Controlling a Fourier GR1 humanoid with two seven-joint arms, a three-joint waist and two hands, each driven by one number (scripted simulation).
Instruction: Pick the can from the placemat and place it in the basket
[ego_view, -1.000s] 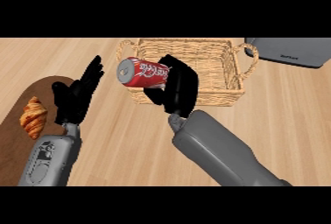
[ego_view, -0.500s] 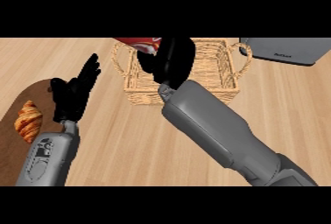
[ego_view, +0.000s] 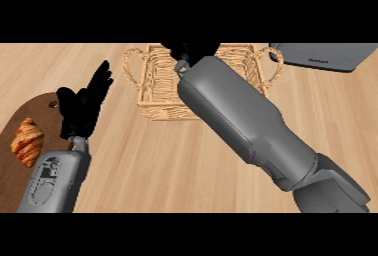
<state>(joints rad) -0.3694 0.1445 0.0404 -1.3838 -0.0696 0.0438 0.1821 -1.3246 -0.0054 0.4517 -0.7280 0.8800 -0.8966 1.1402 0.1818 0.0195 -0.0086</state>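
Note:
The wicker basket (ego_view: 164, 111) stands at the back middle of the counter. My right forearm reaches across it, and my right hand (ego_view: 193, 51) shows only as a dark shape at the view's top edge, over the basket's far side. The can is not visible; it is out of view past the top edge. At the left lies the brown placemat (ego_view: 37, 107). My left hand (ego_view: 83, 106) is held open above its right edge, fingers pointing up, holding nothing.
A croissant (ego_view: 27, 141) lies on the placemat at the far left. A grey toaster (ego_view: 325, 56) sits at the back right, just beyond the basket's right handle. Bare wooden counter fills the front middle.
My right arm has carried the can from in front of the basket up and over it; the can has passed out of sight at the top edge. The left hand has barely moved.

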